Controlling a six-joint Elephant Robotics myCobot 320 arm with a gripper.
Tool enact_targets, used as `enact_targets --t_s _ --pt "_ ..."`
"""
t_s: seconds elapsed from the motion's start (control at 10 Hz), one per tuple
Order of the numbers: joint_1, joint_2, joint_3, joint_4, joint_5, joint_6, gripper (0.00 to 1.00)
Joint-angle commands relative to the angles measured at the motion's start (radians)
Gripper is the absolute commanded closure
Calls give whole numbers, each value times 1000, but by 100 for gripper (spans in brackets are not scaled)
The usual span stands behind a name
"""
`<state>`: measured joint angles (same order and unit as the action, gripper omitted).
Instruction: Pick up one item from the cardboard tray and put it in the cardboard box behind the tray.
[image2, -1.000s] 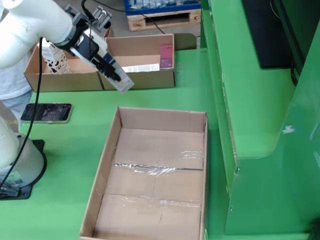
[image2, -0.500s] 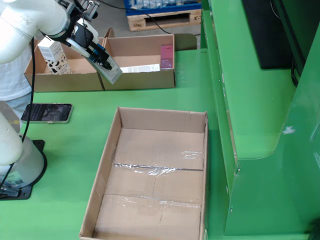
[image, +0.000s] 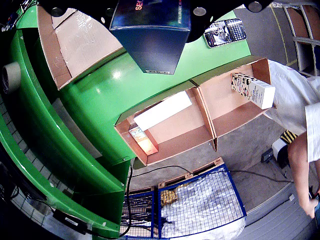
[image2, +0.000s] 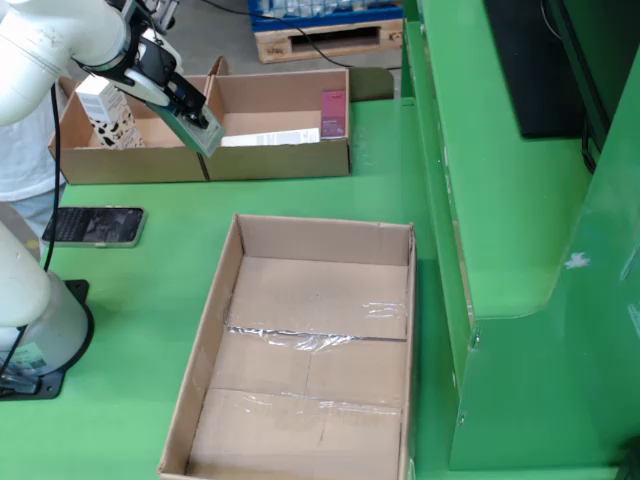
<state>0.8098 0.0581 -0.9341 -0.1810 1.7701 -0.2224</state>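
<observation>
- Dark blue carton (image: 152, 35) clamped in the gripper (image2: 195, 125), jaws closed on its sides; seen from the wrist view filling the top centre, with orange lettering on its upper face.
- Held up in the air in the fixed view, tilted, low end hanging over the divider region of the cardboard box (image2: 280, 160) at the back of the green table (image2: 150, 290).
- Split into two compartments by a central wall, as both views show.
- In the fixed view's right compartment: a flat white packet (image2: 270, 136) lying on the floor and a small pink box (image2: 333, 112) standing against the right wall.
- In the left compartment: a white patterned carton (image2: 105, 112) standing upright, partly hidden by the white arm (image2: 60, 45).
- Nearer the fixed camera, a long cardboard tray (image2: 310, 350), floor showing only clear tape strips (image2: 300, 335) across the seams.
- Black smartphone (image2: 95, 225) lying flat on the table to the left of the tray, near the arm's base (image2: 40, 330).
- Wooden pallet (image2: 325, 40) on the floor beyond the box.
- Person in a white shirt (image: 300, 110) at the right edge of the wrist view, forearm hanging down.
</observation>
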Motion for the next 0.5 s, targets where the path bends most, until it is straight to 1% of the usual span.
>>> enact_targets --t_s 0.0,0.1,0.2,0.4 --pt "59 -24 78 -9 0 1 100" --pt "94 -75 157 -46 -19 20 100" --pt "94 -75 157 -46 -19 20 100" --pt "115 -200 335 -108 -9 8 100"
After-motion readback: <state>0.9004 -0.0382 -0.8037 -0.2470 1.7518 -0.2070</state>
